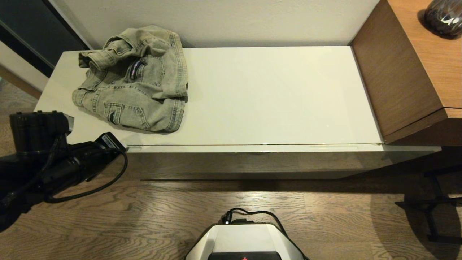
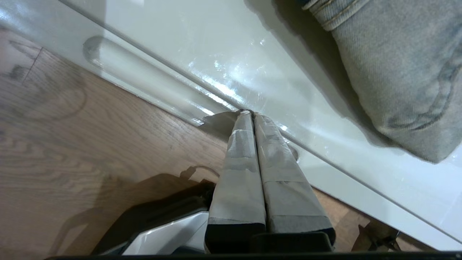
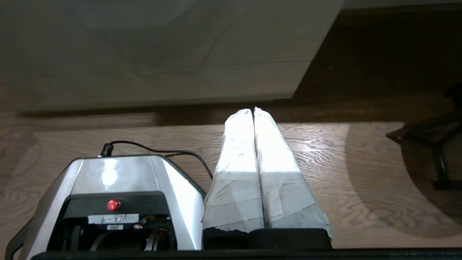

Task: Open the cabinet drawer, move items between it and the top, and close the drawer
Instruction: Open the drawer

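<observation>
One drawer: head view, cabinet drawer [image 1: 252, 148] closed under the top [image 1: 270, 94]; jacket [image 1: 135, 77] on top, far left.
Left claw [image 2: 249, 112]: left wrist view, clenched, tips at the notch [image 2: 144, 85]; I should hook, then pull straight.
Right claw [image 3: 253, 109]: right wrist view, clenched, parked above floor.

A crumpled denim jacket [image 1: 135, 77] lies at the left end of the glossy cabinet top [image 1: 274, 97].
</observation>
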{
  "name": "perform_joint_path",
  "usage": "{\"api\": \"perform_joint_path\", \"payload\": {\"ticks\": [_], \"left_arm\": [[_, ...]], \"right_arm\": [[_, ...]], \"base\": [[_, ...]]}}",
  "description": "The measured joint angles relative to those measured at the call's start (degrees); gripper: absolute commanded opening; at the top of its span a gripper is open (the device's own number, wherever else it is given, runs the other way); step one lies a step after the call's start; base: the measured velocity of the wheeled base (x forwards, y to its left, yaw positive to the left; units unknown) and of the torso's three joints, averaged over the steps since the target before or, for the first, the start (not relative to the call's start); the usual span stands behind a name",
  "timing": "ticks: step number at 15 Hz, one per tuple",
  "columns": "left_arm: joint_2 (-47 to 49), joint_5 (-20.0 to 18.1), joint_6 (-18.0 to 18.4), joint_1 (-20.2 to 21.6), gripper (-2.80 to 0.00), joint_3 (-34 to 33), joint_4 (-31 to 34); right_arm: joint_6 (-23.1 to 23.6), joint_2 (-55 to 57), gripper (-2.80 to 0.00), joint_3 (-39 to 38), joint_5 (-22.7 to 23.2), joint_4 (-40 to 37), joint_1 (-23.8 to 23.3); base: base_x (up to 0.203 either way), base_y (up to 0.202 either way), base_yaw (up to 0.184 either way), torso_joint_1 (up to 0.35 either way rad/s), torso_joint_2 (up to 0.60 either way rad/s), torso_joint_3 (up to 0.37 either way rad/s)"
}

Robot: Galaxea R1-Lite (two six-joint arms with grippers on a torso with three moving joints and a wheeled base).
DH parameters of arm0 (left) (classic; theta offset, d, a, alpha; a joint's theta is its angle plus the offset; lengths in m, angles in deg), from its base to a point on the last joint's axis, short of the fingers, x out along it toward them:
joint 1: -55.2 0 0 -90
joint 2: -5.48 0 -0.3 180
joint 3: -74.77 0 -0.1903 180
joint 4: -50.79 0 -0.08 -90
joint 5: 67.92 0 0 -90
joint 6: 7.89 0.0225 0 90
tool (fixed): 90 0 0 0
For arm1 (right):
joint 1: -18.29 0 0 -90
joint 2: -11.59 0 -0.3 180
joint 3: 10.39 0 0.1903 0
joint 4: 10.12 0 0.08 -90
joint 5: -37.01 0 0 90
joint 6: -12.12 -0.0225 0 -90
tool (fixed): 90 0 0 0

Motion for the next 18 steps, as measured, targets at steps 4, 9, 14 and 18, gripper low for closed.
{"api": "perform_joint_path", "payload": {"ticks": [4,9,14,18], "left_arm": [[2.9,0.1,0.2,0.0,-2.80,0.5,-0.3],[3.5,-0.2,2.1,-0.2,-2.80,-3.4,-0.9],[2.7,-0.8,2.7,-0.3,-2.80,-9.6,-0.4],[0.1,-2.3,2.6,-0.3,-2.80,-13.5,5.4]], "right_arm": [[0.0,0.0,-2.80,0.0,0.0,0.0,0.0],[0.0,0.0,-2.80,0.0,0.0,0.0,0.0],[0.0,0.0,-2.80,0.0,0.0,0.0,0.0],[0.0,0.0,-2.80,0.0,0.0,0.0,0.0]], "base": [[0.000,0.000,0.000,0.000,0.00,0.000],[0.000,0.000,0.000,0.000,0.00,0.000],[0.000,0.000,0.000,0.000,0.00,0.000],[0.000,0.000,0.000,0.000,0.00,0.000]]}}
